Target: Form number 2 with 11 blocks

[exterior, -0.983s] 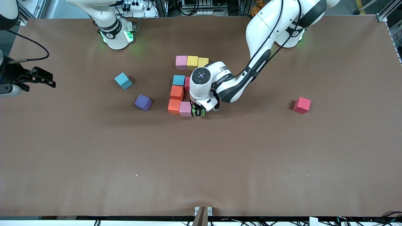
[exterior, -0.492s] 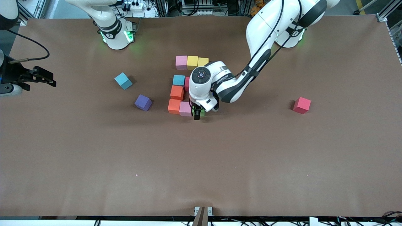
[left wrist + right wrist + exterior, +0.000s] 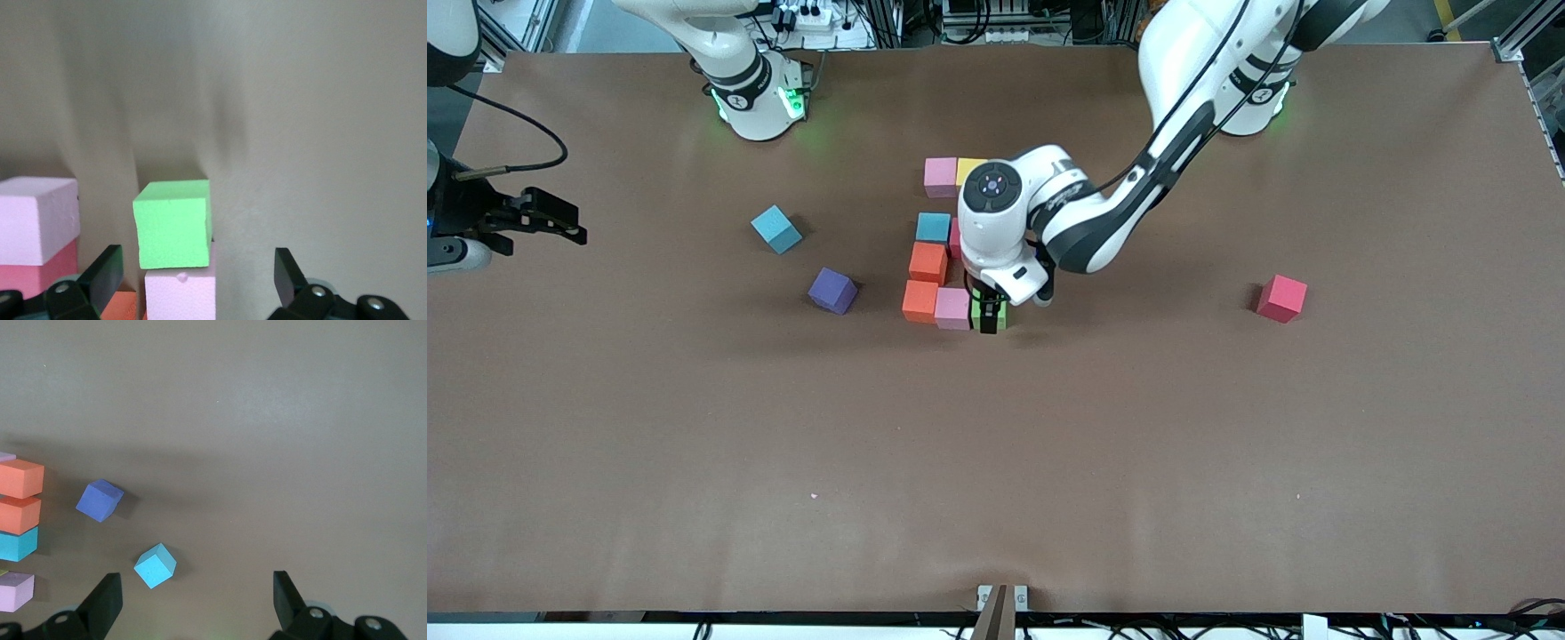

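Observation:
The partly built number 2 sits mid-table: pink (image 3: 940,175) and yellow (image 3: 967,169) blocks farthest from the camera, then cyan (image 3: 933,227), then orange (image 3: 927,261). The nearest row is orange (image 3: 919,300), pink (image 3: 952,308) and green (image 3: 1001,314). My left gripper (image 3: 987,313) hovers open just over the green block (image 3: 172,223), with the fingers (image 3: 100,275) apart and touching nothing. The neighbouring pink block (image 3: 180,293) lies beside the green one. Loose cyan (image 3: 775,228), purple (image 3: 832,290) and red (image 3: 1281,297) blocks lie apart. My right gripper (image 3: 538,220) waits open at the right arm's end of the table.
The left arm's wrist (image 3: 996,213) covers part of the digit's middle rows and the block beside the yellow one. The right wrist view shows the loose cyan (image 3: 155,565) and purple (image 3: 99,500) blocks on bare brown table (image 3: 280,440). A metal bracket (image 3: 1001,597) sits at the near edge.
The left gripper opened and let go of the green block beside the pink one, then rose slightly, the arm shifting back. The right arm stayed still.

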